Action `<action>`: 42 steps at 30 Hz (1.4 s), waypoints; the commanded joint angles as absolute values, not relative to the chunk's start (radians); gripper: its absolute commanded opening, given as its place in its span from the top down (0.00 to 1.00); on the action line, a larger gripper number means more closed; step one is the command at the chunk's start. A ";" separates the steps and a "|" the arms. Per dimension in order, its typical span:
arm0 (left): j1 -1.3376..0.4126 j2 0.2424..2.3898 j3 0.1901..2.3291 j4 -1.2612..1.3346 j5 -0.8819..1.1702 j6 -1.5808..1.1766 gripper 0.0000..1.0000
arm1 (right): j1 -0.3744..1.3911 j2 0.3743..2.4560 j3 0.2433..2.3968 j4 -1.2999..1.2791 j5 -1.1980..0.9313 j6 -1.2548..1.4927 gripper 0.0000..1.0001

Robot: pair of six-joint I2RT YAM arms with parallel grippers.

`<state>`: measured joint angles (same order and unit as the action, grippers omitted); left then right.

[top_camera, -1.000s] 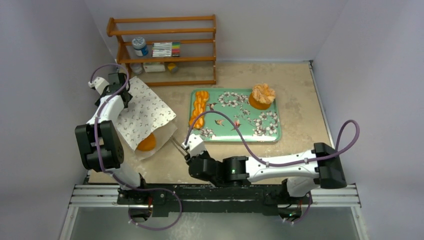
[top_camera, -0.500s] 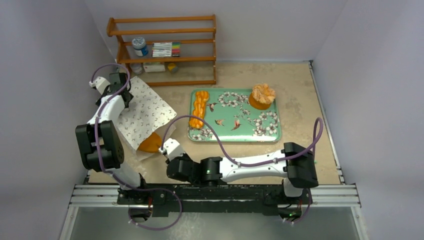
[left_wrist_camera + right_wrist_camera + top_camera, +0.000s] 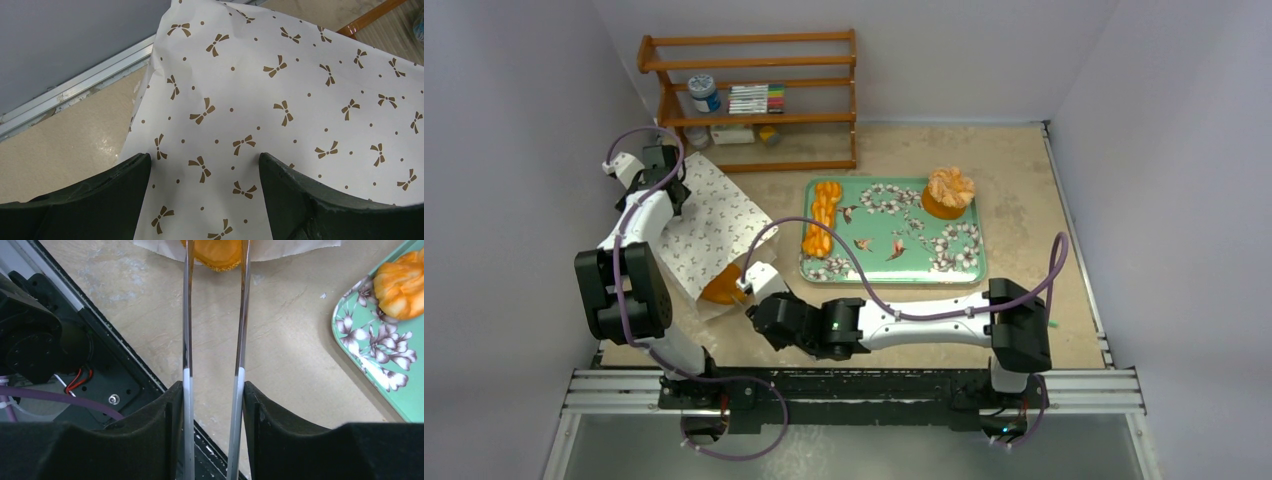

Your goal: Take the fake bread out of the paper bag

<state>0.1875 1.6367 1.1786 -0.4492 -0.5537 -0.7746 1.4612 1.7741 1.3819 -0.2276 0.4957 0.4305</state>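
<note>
The paper bag [image 3: 714, 225], white with small brown bows, lies at the left; it fills the left wrist view [image 3: 280, 90]. An orange bread [image 3: 719, 288] shows at its near mouth, also at the top of the right wrist view [image 3: 217, 252]. My left gripper [image 3: 668, 192] is open with its jaws apart on the bag's far end [image 3: 205, 160]. My right gripper [image 3: 759, 293] holds metal tongs [image 3: 187, 315], its jaws opening; the tong tips straddle the orange bread. A lumpy loaf [image 3: 822, 215] and a ruffled pastry [image 3: 949, 190] lie on the green floral tray [image 3: 894, 275].
A wooden shelf [image 3: 754, 100] with jars and markers stands at the back. The tray's corner [image 3: 390, 365] with the loaf's end [image 3: 402, 287] is right of the tongs. The black rail [image 3: 50, 340] runs along the table's near edge. Walls close both sides.
My right arm has swung left from the tray's front to the bag's mouth, bringing the tong tips onto the orange bread. The left arm and bag have not moved.
</note>
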 commanded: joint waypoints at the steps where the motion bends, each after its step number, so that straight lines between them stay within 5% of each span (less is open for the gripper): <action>1: 0.172 1.612 1.187 -0.397 -0.511 -0.793 0.22 | 1.438 1.757 1.391 -0.161 0.442 0.416 0.53; 42: 0.173 1.618 1.150 -0.365 -0.499 -0.801 0.21 | 1.181 1.823 1.220 0.116 0.007 0.477 0.45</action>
